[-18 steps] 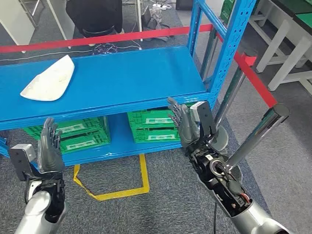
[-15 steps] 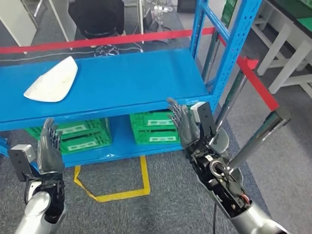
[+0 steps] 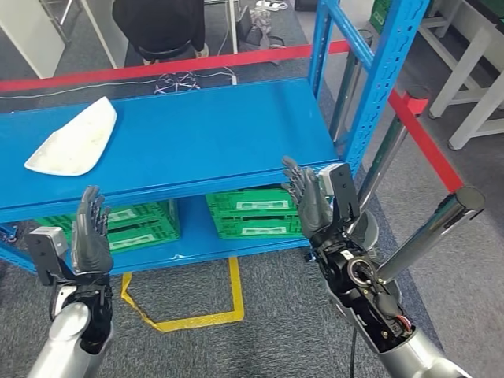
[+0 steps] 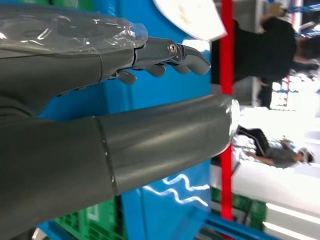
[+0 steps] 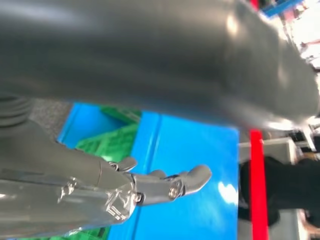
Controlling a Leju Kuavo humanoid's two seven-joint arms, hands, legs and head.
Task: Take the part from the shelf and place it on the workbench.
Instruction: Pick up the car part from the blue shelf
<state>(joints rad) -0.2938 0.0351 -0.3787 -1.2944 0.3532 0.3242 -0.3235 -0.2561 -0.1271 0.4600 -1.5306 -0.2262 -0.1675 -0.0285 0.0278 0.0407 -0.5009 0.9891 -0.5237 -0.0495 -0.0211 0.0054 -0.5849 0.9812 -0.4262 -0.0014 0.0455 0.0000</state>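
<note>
The robot's grey left hand (image 4: pixel 113 100) reaches empty, fingers (image 4: pixel 181 52) straight, over the blue metal shelf (image 4: pixel 162 85) toward a white curved part (image 4: pixel 188 17).

blue shelf (image 3: pixel 196 142), white part (image 3: pixel 72 146) on top

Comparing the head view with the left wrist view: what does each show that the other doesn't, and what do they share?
Head view alone: the right hand, open, near the shelf's front edge, and yellow floor tape. Left wrist view alone: a person in grey beyond the red barrier. Shared: the white part on the blue shelf, the open left hand, green crates.
</note>
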